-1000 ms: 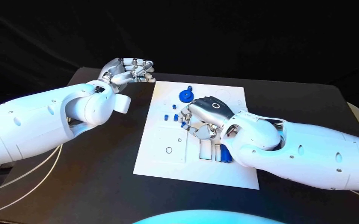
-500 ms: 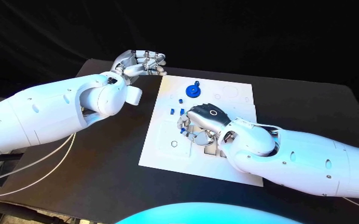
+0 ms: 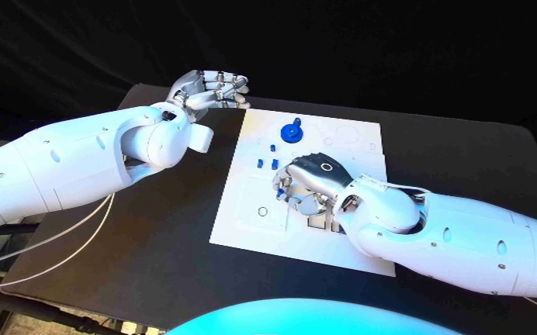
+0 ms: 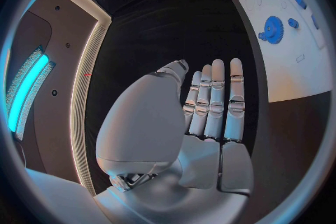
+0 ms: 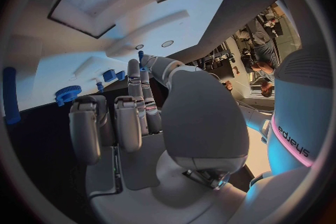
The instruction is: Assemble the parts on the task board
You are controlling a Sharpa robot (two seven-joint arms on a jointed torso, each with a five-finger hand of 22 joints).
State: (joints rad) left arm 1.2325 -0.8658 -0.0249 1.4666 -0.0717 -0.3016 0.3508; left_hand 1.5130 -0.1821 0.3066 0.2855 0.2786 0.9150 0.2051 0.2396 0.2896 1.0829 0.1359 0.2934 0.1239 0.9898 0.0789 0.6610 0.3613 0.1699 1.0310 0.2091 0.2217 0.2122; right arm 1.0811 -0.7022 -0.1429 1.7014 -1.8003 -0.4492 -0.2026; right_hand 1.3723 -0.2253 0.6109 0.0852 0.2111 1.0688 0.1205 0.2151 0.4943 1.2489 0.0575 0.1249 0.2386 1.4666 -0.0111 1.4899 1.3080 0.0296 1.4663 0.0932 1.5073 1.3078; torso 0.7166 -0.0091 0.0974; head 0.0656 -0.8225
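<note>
Right hand (image 3: 304,182) hovers over the task board's (image 3: 347,139) middle, fingers curled down above the small parts; you cannot tell whether it grips one. Left hand (image 3: 209,91) waits off the board's corner, fingers curled, holding nothing. Blue gear (image 3: 290,132) sits unassembled at the far end.

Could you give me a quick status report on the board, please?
Left robot hand off the task board, holding nothing. Right robot hand hovering above it, grip unclear. Blue gear unobstructed.
</note>
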